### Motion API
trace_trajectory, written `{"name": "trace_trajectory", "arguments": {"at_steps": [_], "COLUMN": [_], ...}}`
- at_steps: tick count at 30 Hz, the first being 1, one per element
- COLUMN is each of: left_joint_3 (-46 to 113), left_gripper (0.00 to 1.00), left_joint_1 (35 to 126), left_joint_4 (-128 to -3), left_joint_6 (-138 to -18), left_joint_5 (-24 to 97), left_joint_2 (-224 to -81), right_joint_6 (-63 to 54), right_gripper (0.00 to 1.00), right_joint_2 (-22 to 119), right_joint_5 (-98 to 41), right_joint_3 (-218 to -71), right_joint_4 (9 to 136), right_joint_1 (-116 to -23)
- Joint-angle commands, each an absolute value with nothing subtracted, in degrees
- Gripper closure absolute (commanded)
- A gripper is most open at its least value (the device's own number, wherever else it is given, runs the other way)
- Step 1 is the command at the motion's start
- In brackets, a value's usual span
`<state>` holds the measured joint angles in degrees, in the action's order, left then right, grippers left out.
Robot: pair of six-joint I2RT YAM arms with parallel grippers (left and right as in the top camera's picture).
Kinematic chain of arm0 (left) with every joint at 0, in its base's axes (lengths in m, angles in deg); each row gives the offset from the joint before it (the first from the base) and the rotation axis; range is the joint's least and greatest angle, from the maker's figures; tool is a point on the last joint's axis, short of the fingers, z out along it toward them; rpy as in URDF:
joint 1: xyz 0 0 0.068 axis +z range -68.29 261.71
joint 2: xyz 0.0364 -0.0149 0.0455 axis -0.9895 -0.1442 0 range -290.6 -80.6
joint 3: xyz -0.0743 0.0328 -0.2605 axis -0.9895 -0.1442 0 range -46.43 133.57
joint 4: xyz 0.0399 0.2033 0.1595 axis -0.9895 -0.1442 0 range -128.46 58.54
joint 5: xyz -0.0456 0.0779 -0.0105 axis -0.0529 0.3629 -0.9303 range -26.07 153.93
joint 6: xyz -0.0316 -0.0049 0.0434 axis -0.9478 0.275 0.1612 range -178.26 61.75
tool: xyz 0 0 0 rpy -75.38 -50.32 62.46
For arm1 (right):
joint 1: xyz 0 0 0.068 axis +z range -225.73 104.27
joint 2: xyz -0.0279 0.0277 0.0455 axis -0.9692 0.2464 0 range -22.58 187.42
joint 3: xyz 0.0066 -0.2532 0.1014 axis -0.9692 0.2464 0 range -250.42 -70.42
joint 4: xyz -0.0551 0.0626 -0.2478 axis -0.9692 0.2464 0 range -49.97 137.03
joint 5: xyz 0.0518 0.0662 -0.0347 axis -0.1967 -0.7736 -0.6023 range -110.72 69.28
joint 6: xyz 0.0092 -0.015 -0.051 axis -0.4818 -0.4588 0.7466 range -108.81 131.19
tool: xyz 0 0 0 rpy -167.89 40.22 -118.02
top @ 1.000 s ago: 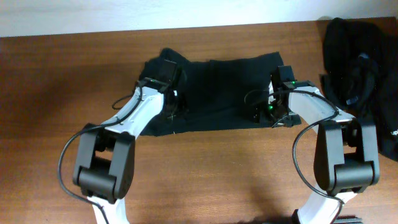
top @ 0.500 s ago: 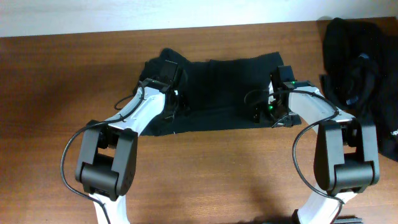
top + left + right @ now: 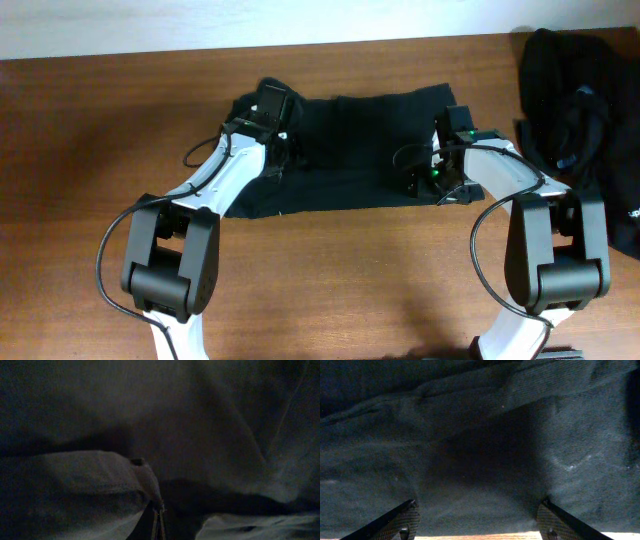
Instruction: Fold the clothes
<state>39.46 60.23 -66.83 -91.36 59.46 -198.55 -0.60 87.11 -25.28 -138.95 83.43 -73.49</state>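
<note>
1. Fingertips of the left end effector (image 3: pixel 157 519) are pressed together on a raised pinch of the black garment (image 3: pixel 360 150). The cloth tents up into them.
2. Jaws of the right end effector (image 3: pixel 477 504) stand wide apart and grip nothing. The same garment's cloth lies directly beneath them, and a strip of bench (image 3: pixel 90 150) shows at the base of its fingers.
3. Between the two end effectors the garment lies spread flat, with one of them near each end. Its long axis runs from one to the other, side to side across the bench. I cannot tell which end is the neck and which the hem.
4. Progress looks early, as I judge it. One grip is made on this piece, and no finished fold shows.
5. Outward of the right end effector, well apart from it, a heap of black clothes (image 3: pixel 565 110) lies crumpled and unfolded.
</note>
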Motion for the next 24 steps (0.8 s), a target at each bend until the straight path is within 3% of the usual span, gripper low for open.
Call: {"name": "trace_trajectory", "arguments": {"at_steps": [1, 7, 12, 19, 24], "left_joint_3": [40.72, 40.72, 40.72, 41.12, 48.07], "left_gripper": [0.96, 0.94, 0.87, 0.57, 0.54], "left_joint_1": [60.10, 60.10, 60.10, 60.19, 60.85], "left_joint_4": [-65.70, -62.37, -60.52, -55.38, -64.91], "left_joint_6": [-89.46, -88.80, -87.75, -81.37, -75.18], "left_joint_5": [61.93, 62.85, 62.89, 63.96, 65.73], "left_joint_2": [-198.98, -198.98, -198.98, -198.79, -196.14], "right_joint_6": [-0.69, -0.69, -0.69, -0.69, -0.65], "right_gripper": [0.20, 0.20, 0.20, 0.20, 0.04], "right_joint_2": [88.47, 88.47, 88.47, 88.47, 88.47], "right_joint_5": [-24.78, -24.78, -24.78, -24.78, -24.76], "right_joint_3": [-137.27, -137.27, -137.27, -137.27, -137.27], "right_joint_4": [84.15, 84.15, 84.15, 84.15, 84.15], "right_joint_1": [-73.89, -73.89, -73.89, -73.89, -73.89]}}
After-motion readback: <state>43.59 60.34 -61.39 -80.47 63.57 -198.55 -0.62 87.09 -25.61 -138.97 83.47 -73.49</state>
